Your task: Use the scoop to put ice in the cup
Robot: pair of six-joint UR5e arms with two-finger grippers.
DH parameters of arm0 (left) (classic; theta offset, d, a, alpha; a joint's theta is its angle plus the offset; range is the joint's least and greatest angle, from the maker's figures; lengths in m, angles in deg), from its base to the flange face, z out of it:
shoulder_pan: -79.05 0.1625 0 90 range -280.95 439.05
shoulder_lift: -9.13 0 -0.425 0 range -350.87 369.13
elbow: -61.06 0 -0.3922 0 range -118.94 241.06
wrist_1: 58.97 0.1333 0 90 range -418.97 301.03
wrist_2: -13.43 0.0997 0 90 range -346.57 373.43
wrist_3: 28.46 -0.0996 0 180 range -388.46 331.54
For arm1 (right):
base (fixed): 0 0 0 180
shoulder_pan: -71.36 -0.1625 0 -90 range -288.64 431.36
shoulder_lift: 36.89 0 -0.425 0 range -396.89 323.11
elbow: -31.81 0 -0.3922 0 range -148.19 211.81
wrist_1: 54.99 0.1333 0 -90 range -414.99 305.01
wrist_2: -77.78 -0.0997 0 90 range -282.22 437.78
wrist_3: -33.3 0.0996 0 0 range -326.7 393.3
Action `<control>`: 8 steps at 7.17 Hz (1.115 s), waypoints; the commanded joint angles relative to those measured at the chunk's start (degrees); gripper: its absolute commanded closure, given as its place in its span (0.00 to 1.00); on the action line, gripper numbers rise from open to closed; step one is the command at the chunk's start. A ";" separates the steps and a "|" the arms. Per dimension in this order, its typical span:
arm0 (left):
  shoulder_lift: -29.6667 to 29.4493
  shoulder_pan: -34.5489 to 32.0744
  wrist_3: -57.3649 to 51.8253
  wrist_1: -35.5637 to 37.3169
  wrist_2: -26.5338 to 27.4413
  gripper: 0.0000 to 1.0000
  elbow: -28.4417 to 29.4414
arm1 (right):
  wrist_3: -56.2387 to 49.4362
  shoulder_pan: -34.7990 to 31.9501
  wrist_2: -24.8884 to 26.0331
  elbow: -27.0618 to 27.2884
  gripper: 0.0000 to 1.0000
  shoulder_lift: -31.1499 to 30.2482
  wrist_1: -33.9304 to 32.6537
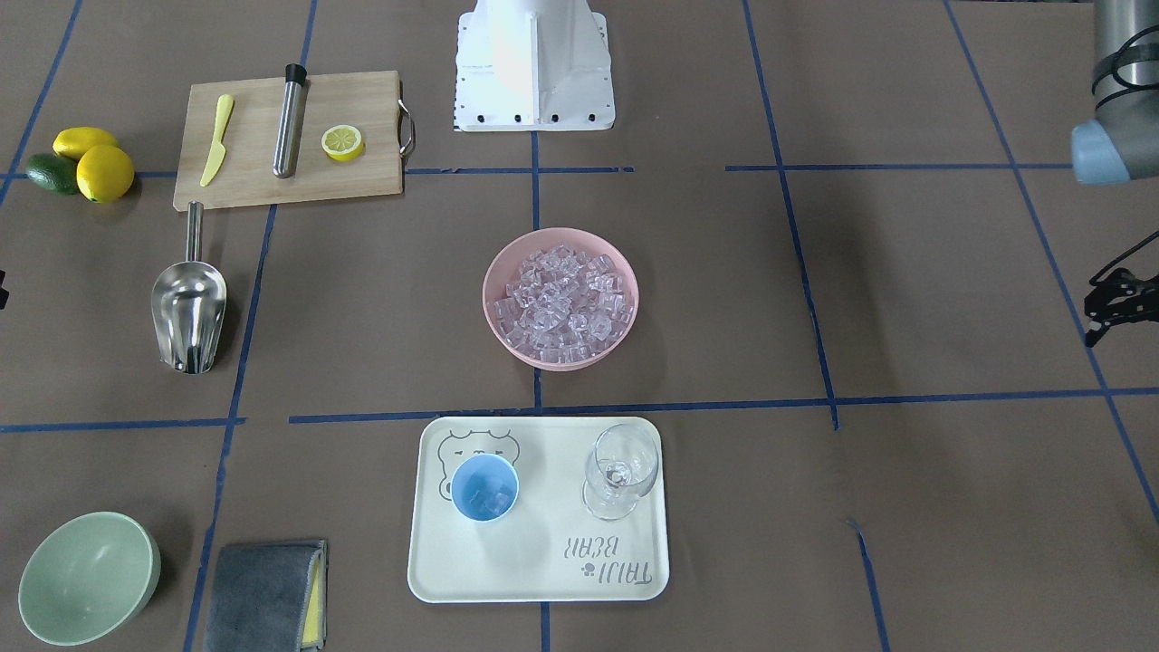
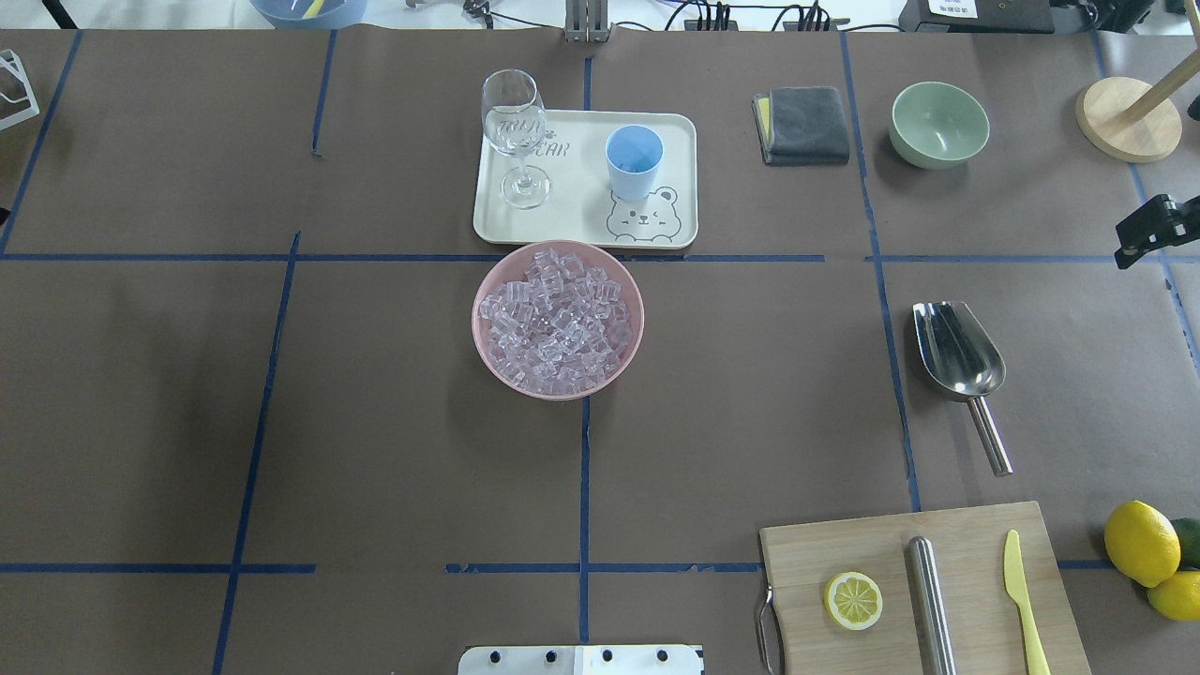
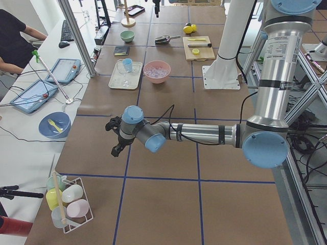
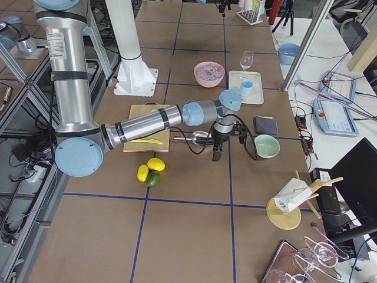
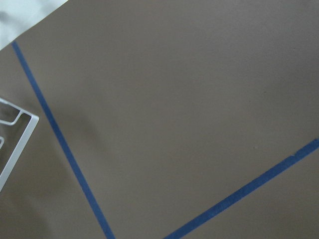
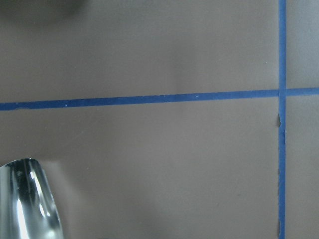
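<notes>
The steel scoop (image 1: 188,308) lies on the table, empty and free, handle toward the cutting board; it also shows in the overhead view (image 2: 956,352) and at the right wrist view's corner (image 6: 25,199). The ice (image 1: 566,299) fills a pink bowl (image 2: 487,347) at mid-table. The light-blue cup (image 1: 484,487) stands on a cream tray (image 1: 543,584) with a few cubes inside. My right gripper (image 2: 1148,234) hovers open and empty beyond the scoop, over the table. My left gripper (image 1: 1096,306) is open and empty far off on the other side.
A wine glass (image 1: 620,471) stands on the tray beside the cup. A wooden cutting board (image 1: 253,181) holds a lemon half, a yellow knife and a steel cylinder. Lemons (image 1: 104,172), a green bowl (image 1: 89,578) and a grey cloth (image 1: 263,596) lie on the scoop's side.
</notes>
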 commanded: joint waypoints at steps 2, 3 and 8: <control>-1.83 -4.59 0.34 22.76 -6.80 0.00 -4.04 | -1.91 -2.21 -0.36 -3.43 0.00 -0.22 5.44; -1.22 -4.50 0.60 22.79 -6.72 0.00 -3.69 | -1.91 -3.17 -0.63 -4.83 0.00 -0.22 7.80; 0.89 -6.24 0.08 23.23 -13.61 0.00 -4.04 | -10.25 -8.54 -5.28 -7.92 0.00 -2.84 12.84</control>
